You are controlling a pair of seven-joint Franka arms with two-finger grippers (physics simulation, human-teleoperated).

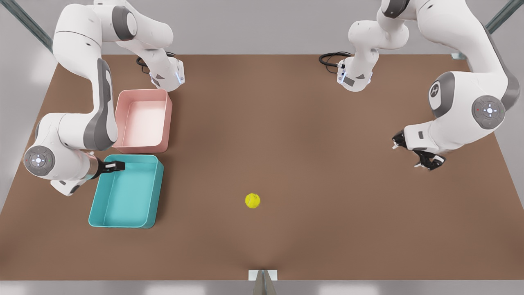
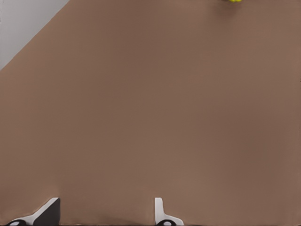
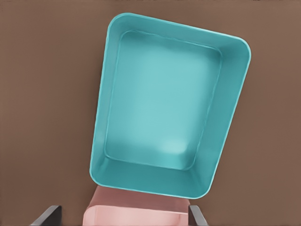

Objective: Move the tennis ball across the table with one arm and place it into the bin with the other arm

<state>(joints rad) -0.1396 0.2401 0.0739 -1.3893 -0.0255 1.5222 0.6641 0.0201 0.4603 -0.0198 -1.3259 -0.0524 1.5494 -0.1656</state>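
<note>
Front view: tennis ball [image 1: 252, 200] lies free; right claw [image 1: 116, 165] over bin [image 1: 153, 192] and left claw [image 1: 413, 153] both spread wide.

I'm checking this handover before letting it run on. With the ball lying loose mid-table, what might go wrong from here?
1. The tennis ball rests free on the table, held by neither gripper; a nudge may roll it off toward the near edge.
2. The open left gripper is well away from the ball, so its approach could miss.
3. The right gripper, open above the teal bin, could drop it into the adjoining pink tray instead.
</note>
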